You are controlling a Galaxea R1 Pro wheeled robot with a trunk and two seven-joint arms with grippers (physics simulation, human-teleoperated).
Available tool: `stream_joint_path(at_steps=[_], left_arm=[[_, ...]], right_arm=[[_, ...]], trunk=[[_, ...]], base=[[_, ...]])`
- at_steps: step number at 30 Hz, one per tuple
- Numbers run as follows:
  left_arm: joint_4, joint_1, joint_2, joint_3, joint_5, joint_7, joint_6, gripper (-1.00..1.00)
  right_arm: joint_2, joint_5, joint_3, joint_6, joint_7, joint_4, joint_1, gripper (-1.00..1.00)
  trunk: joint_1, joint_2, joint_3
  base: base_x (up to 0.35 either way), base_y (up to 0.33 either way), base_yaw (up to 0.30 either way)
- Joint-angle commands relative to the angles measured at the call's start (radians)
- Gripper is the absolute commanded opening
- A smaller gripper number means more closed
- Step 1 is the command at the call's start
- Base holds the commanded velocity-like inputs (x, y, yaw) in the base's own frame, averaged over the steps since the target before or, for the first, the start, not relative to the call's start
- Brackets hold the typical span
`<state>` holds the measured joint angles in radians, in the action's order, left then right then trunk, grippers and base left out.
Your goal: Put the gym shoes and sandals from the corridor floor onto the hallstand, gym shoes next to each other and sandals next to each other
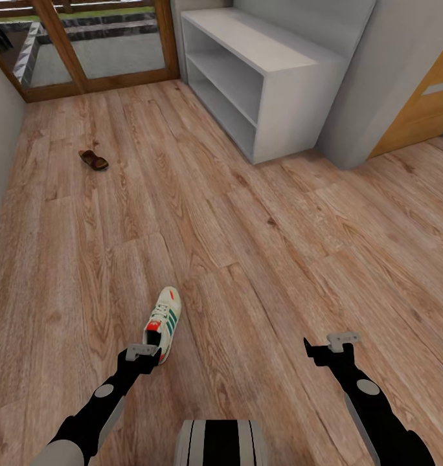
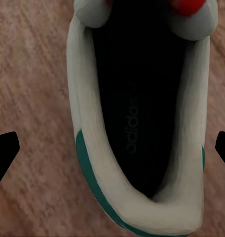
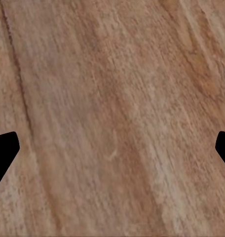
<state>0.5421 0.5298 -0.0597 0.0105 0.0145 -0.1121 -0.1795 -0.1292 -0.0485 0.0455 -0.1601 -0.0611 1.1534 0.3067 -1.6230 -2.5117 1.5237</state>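
Jaws of left gripper (image 1: 146, 355) spread wide over heel of sneaker (image 1: 162, 321), low centre-left on floor (image 1: 247, 226); right gripper (image 1: 328, 343) likewise released, empty. Risk: wide heel slips sideways on closing. Sandal (image 1: 94, 160) upper left.

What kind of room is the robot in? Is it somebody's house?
Probably a home's entrance corridor. There's a wood plank floor, a pale shoe rack against the wall, a glass door looking outside, and shoes lying about: a gym shoe and a brown sandal.
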Motion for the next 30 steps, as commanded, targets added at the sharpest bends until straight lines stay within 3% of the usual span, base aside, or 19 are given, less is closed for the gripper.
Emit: stream_joint_path(at_steps=[1,22,30], left_arm=[[-0.001,0.000,0.000,0.001,0.001,-0.004,-0.003,1.00],[-0.001,-0.001,0.000,0.000,0.002,-0.004,-0.003,1.00],[-0.001,-0.001,0.000,0.000,0.001,-0.004,-0.003,1.00]], right_arm=[[0.000,-0.005,0.002,-0.006,-0.006,0.002,0.000,1.00],[0.000,-0.005,0.003,-0.006,-0.006,0.002,0.000,1.00],[0.000,-0.005,0.003,-0.007,-0.006,0.002,0.000,1.00]], trunk=[[0.000,0.000,0.001],[0.000,0.000,0.001],[-0.003,-0.002,0.033]], base=[[0.041,0.000,0.000],[0.007,0.000,0.000],[0.000,0.000,0.000]])
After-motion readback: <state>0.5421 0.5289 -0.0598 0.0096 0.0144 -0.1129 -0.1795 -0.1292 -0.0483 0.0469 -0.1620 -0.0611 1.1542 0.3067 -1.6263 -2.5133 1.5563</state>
